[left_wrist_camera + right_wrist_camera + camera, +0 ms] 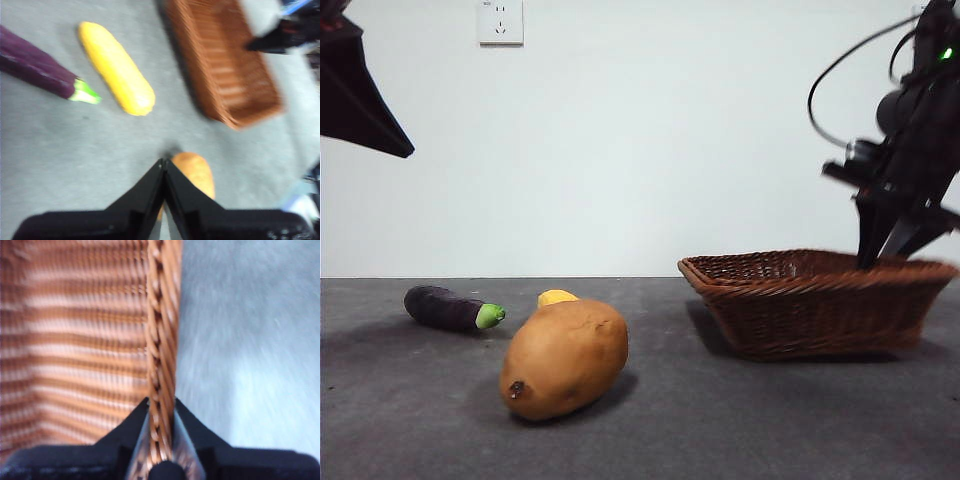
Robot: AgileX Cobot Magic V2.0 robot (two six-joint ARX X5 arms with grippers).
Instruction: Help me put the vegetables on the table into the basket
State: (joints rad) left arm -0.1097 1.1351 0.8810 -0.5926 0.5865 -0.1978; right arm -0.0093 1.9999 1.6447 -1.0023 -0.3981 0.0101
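A dark grey counter, matte and faintly speckled, runs back to a plain white wall with one white socket plate high up. Count the vegetables: three, all lying on the counter, none in the basket.

Nearest the front view sits one potato, big, tan-brown, smooth and egg-shaped, with a dark spot at its near end. Behind it and off to the side lies one eggplant, small, dark purple, glossy, capped by a bright green stem end. Peeking just over the potato is one yellow piece; the left wrist view shows it as a long, rounded yellow-orange shape lying just beside the eggplant, apart from it.

One basket stands well apart from the vegetables: shallow, rectangular, dark brown woven wicker, flaring sides, a braided rim.

The right hand is at that basket, its two black jaws closed on the braided rim, one jaw inside the basket and one outside; in the front view it comes down dark at the basket's far end. The left hand hangs above the counter with its jaws pressed together on nothing, the potato showing just past its tips. The wrist pictures are somewhat blurred.
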